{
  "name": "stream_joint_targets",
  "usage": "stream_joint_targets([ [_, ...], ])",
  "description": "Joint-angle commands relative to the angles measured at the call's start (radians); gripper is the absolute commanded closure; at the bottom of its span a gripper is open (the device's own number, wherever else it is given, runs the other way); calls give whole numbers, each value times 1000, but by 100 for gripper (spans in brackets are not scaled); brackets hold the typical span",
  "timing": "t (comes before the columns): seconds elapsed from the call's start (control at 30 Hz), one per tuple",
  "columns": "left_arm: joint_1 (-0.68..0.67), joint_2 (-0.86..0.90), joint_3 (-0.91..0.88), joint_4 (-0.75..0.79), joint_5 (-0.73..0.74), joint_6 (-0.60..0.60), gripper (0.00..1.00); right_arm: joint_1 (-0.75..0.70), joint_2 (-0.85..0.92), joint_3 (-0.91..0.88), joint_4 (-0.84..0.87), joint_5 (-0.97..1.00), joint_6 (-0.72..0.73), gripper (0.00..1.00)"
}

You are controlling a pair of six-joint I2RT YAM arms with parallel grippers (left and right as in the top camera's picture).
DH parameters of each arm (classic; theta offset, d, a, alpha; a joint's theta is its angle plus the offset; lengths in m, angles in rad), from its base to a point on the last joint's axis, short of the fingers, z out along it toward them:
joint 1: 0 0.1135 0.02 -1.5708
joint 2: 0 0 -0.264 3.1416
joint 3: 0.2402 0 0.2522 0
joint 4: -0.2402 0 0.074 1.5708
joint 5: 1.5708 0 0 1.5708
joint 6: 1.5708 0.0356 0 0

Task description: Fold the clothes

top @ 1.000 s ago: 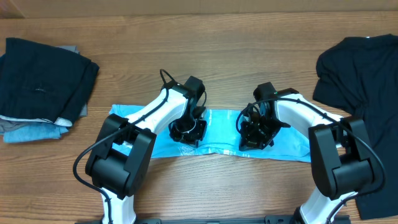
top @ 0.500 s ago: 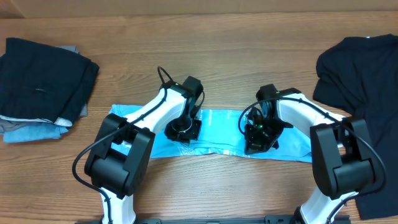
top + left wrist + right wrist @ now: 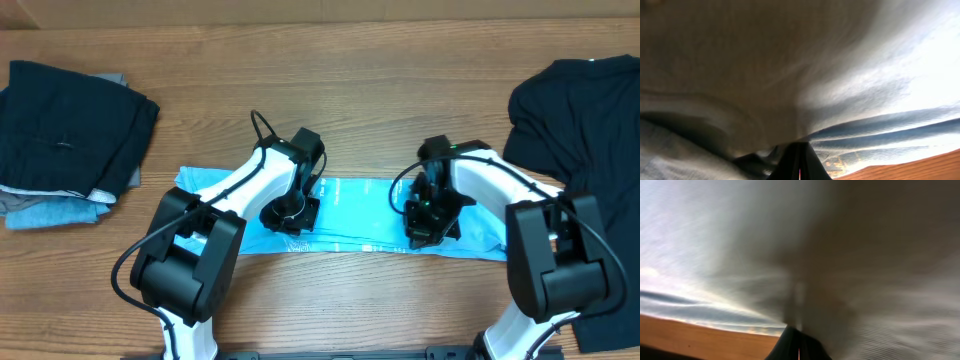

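From my screen the wooden table (image 3: pixel 380 90) fills the overhead view. A plain black shirt (image 3: pixel 590 120) sprawls along its right edge, and a stack of folded garments (image 3: pixel 70 130) sits by the left edge toward the far corner. Neither is my concern now.

The sky-blue T-shirt (image 3: pixel 360 215) lies near the front edge at the middle of the table. It is gathered into a long narrow band whose long axis runs left to right, parallel to that front edge.

Both arms reach onto the band. The left gripper (image 3: pixel 290 212) sits on the left half and the right gripper (image 3: pixel 428 225) on the right half, with a bare stretch of blue between them.

In each wrist view the cloth (image 3: pixel 790 75) (image 3: pixel 840 255) fills nearly the whole frame, and its creases run down into the closed fingertips. So I read both grippers as pressing and sliding on the T-shirt. Bare wood shows only at the bottom corners.

Since the band runs crosswise and each arm smooths its own half, I judge the smoothing turns on sliding both grippers apart along the long axis. Neither arm has the shorter reach.
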Motion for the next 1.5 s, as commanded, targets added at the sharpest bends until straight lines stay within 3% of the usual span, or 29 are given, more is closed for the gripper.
stream_joint_targets([
  [0.0,16,22,-72,-8,-127,-7,96,-81,-5,-5,-2,124,15,96],
  [0.57,214,22,-98,-7,-151,-15,96,-346,-5,6,-13,117,35,96],
  [0.83,229,22,-113,3,-199,-19,96,-436,-5,95,-40,129,34,96],
  [1.07,229,22,-113,3,-203,-19,96,-480,-5,148,-92,203,47,96],
  [1.27,229,22,-113,3,-204,-19,96,-484,-5,146,-108,361,148,96],
  [1.47,229,22,-113,21,-203,-26,96,-480,-5,322,-156,248,66,96],
])
